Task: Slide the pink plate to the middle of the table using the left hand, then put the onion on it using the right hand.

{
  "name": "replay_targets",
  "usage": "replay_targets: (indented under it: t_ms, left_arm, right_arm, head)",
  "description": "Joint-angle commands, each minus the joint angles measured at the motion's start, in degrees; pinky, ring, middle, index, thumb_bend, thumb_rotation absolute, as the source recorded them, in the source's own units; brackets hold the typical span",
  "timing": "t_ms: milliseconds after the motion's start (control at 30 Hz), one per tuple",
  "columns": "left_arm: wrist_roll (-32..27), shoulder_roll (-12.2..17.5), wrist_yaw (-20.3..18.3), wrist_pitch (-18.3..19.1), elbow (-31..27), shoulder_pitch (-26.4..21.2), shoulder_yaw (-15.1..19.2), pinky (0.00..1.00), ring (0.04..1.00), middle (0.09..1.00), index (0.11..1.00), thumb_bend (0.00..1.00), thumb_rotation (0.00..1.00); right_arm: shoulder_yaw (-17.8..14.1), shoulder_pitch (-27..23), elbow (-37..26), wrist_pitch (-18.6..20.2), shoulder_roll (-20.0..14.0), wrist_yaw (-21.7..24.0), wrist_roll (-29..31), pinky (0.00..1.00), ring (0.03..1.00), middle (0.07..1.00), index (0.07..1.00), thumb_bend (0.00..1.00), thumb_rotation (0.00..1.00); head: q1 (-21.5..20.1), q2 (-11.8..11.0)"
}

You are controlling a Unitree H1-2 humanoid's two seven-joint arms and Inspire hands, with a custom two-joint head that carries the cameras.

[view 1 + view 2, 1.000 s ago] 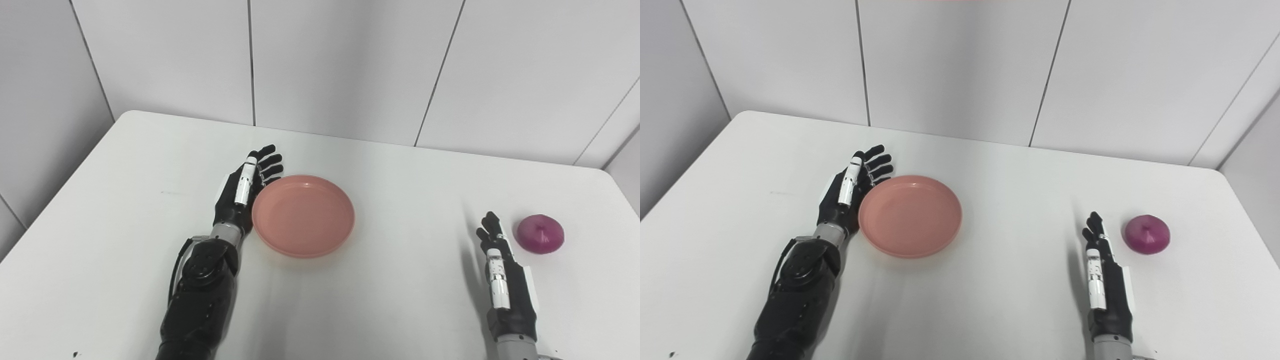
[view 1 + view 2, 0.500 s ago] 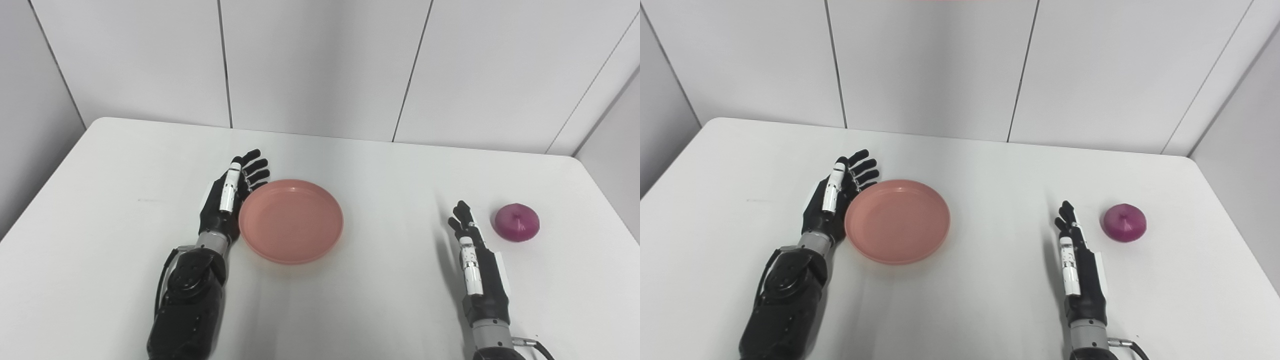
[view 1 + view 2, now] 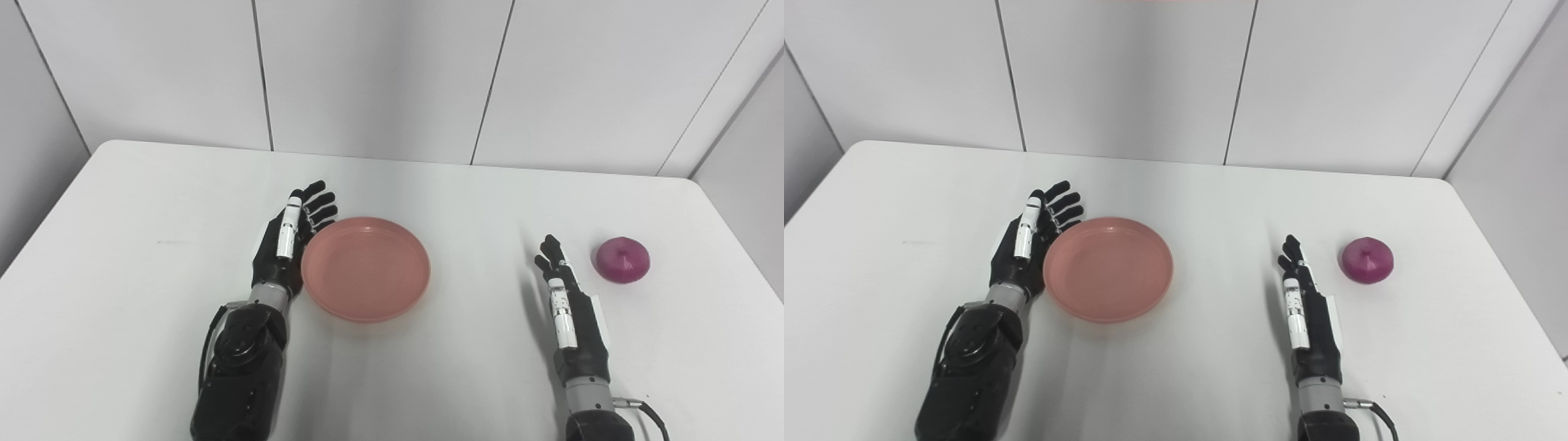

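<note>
Down at the near edge, both dark forearms come up onto the white table (image 3: 122, 318). On the right, the right hand (image 3: 572, 309) stands edge-on, fingers straight and apart, gripping nothing, with a clear stretch of tabletop between it and its target. On the left, the left hand (image 3: 288, 245) lies alongside the pink plate (image 3: 365, 268), palm turned toward the rim, fingers spread and holding nothing; whether the palm touches the rim or sits just beside it, I can't tell from here.

The plate itself sits left of the table's centre and looks empty. Farther out to the right, the onion (image 3: 623, 260) rests alone, stem tip up, a little beyond the right hand's fingertips and well apart from the plate.

By my read the slide is the step in hand, and the plate needs more travel rightward. The risks: a push from one side can spin a round plate or let it slip off the palm and stop short. Push too high on the rim and it may tip. And the onion is round, so a glancing touch could roll it toward the table's right edge.
</note>
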Motion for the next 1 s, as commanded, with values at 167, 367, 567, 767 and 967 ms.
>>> replay_targets:
  t_ms: [167, 367, 567, 767, 967]
  left_arm:
    - [0.67, -2.31, 1.04, 3.21, -3.69, 0.06, -1.57, 0.75, 0.782, 0.788, 0.767, 0.38, 1.0]
    - [1.06, -2.85, 1.0, 5.73, -5.63, 0.49, -3.55, 0.73, 0.776, 0.791, 0.777, 0.37, 1.0]
    - [1.49, -4.1, 1.28, 6.57, -6.6, 0.79, -4.69, 0.73, 0.762, 0.775, 0.756, 0.37, 1.0]
    - [1.54, -4.36, 1.28, 6.61, -6.79, 1.06, -5.18, 0.73, 0.768, 0.777, 0.757, 0.37, 1.0]
    - [1.86, -3.75, 1.01, 5.18, -5.47, 1.04, -5.22, 0.73, 0.769, 0.776, 0.756, 0.38, 1.0]
  right_arm:
    - [0.81, 0.5, 0.71, -0.2, 0.83, -0.29, -0.07, 0.98, 0.941, 0.957, 0.964, 0.15, 1.0]
    - [0.92, 0.54, 0.67, -0.06, 0.7, -0.28, -0.29, 0.98, 0.942, 0.958, 0.967, 0.15, 1.0]
    - [0.94, 0.46, 0.83, -0.32, 0.79, -0.3, -0.14, 0.98, 0.942, 0.958, 0.964, 0.15, 1.0]
    - [0.94, 0.53, 0.66, 0.02, 0.77, -0.32, -0.08, 0.99, 0.943, 0.959, 0.966, 0.15, 1.0]
    - [0.97, 0.53, 0.73, -0.11, 0.57, -0.31, -0.29, 0.99, 0.943, 0.96, 0.967, 0.15, 1.0]
  head:
    - [-0.07, 0.35]
    - [0.03, 0.65]
    - [0.05, 0.77]
    - [-0.06, 0.86]
    - [-0.32, 0.87]
